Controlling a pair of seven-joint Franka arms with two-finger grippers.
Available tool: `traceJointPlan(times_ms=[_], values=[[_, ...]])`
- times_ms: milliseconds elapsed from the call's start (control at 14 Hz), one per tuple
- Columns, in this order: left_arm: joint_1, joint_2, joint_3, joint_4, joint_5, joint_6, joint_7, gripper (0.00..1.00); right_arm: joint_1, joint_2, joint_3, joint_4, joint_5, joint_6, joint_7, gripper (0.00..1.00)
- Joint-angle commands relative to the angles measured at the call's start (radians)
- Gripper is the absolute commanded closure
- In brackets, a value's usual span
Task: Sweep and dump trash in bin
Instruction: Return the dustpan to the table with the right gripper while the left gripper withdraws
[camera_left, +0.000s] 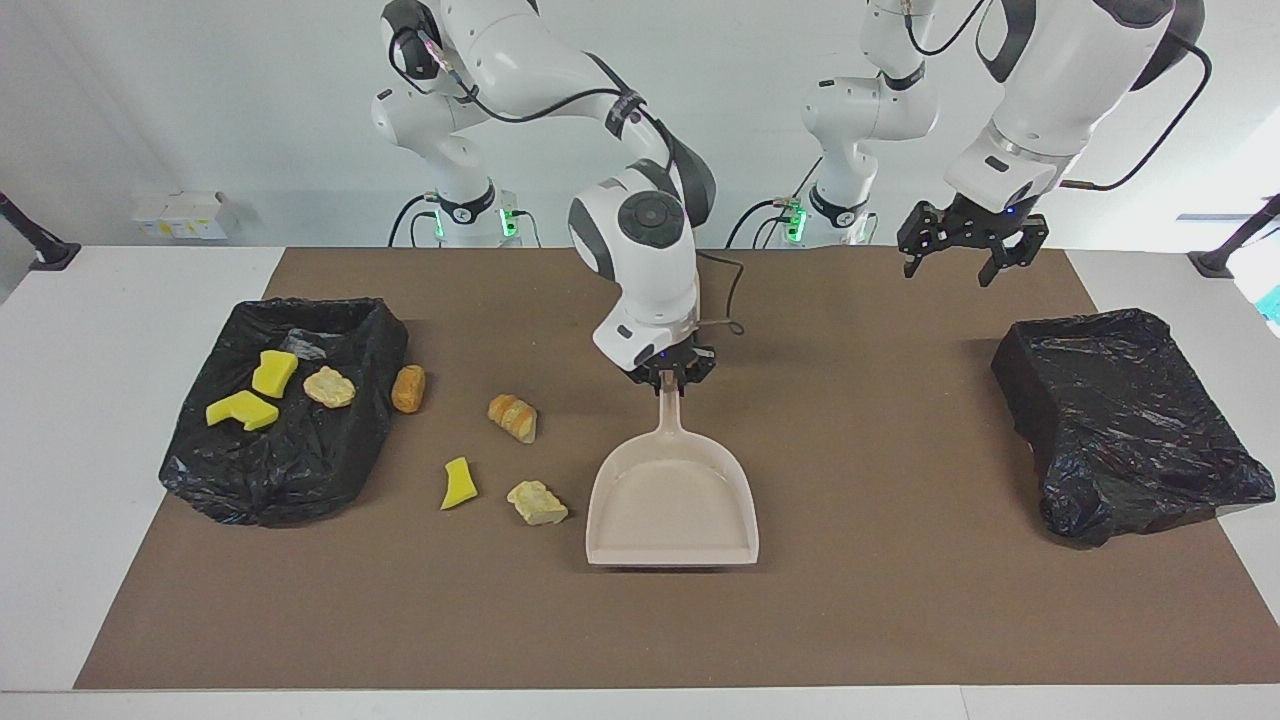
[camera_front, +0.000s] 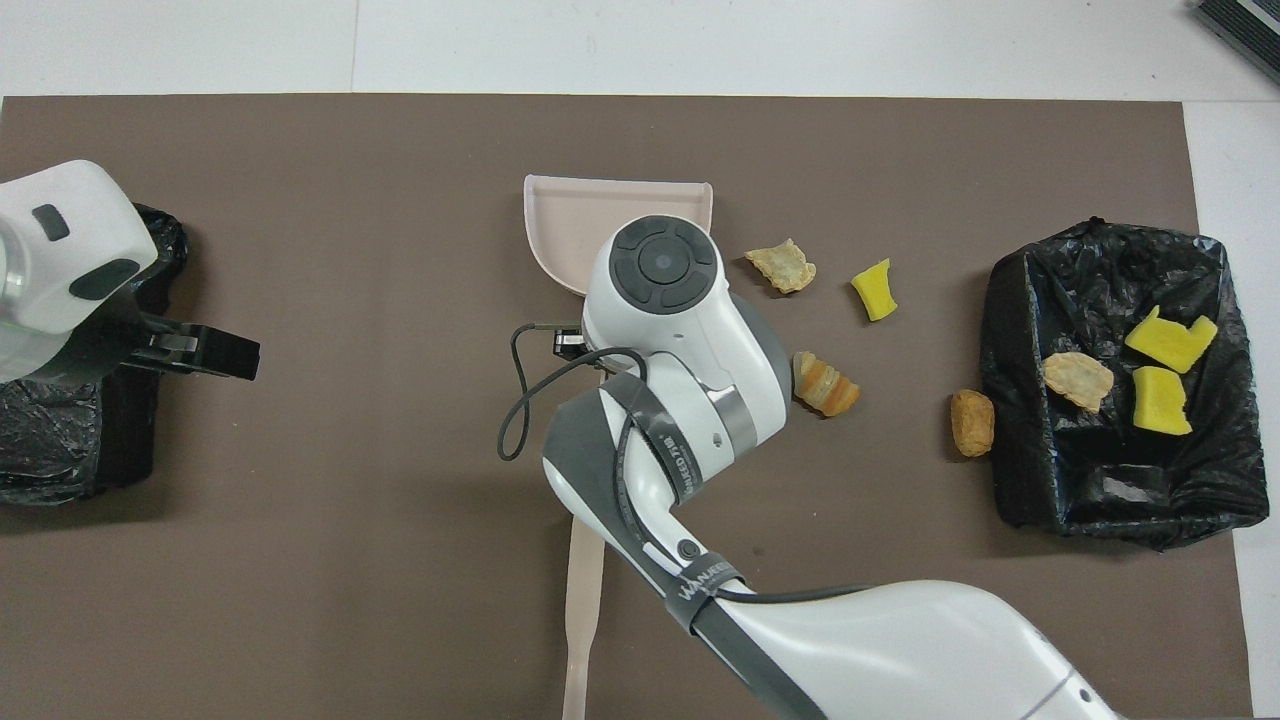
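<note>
The right gripper (camera_left: 668, 379) is pinching the dustpan (camera_left: 672, 505) handle mid-table. Four scraps (camera_left: 527, 502) are lying beside it, three in the bin (camera_left: 350, 330). The arm is hiding most of the brush (camera_front: 582, 610). The left gripper (camera_left: 968, 258) is waiting, spread wide.

Smooth beige plastic, faintly sheened, for the dustpan (camera_left: 672, 505); crinkled, glossy black plastic film lining the bin (camera_left: 290, 405) and the second bin (camera_left: 1125, 420); matt brown mat (camera_left: 850, 600), finely textured, over a smooth white table (camera_left: 60, 420); porous yellow foam (camera_left: 459, 483) in matt chunks; rough, crusty golden-brown lumps (camera_left: 512, 416); glossy white shells on the arms, with matt black gripper parts.
</note>
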Motion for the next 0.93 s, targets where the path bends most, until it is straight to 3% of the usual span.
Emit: traceJointPlan(times_ms=[0, 72, 143, 215, 430, 645, 860], values=[[0.01, 0.007, -0.004, 0.021, 0.038, -0.017, 0.069, 0.0, 0.015, 0.054, -0.003, 0.06, 0.018, 0.009, 0.039, 1.0], [0.013, 0.007, -0.003, 0.021, 0.038, -0.016, 0.078, 0.0, 0.014, 0.051, -0.003, 0.057, 0.02, 0.006, 0.041, 0.96], [0.025, 0.007, -0.003, 0.019, 0.037, -0.014, 0.071, 0.0, 0.014, 0.044, -0.003, 0.054, 0.02, 0.007, 0.041, 0.41], [0.039, 0.007, -0.004, 0.019, 0.035, -0.014, 0.078, 0.0, 0.017, 0.039, -0.003, 0.053, 0.008, 0.007, 0.035, 0.0], [0.041, 0.004, -0.003, 0.023, 0.035, -0.016, 0.069, 0.0, 0.015, -0.041, -0.003, 0.024, 0.023, -0.022, 0.027, 0.0], [0.041, -0.008, -0.003, 0.03, 0.035, -0.016, 0.071, 0.0, 0.004, -0.137, -0.003, -0.021, 0.032, -0.135, 0.029, 0.0], [0.037, -0.01, -0.005, 0.032, 0.033, -0.017, 0.069, 0.0, 0.049, -0.269, -0.003, -0.178, 0.043, -0.172, 0.056, 0.0]])
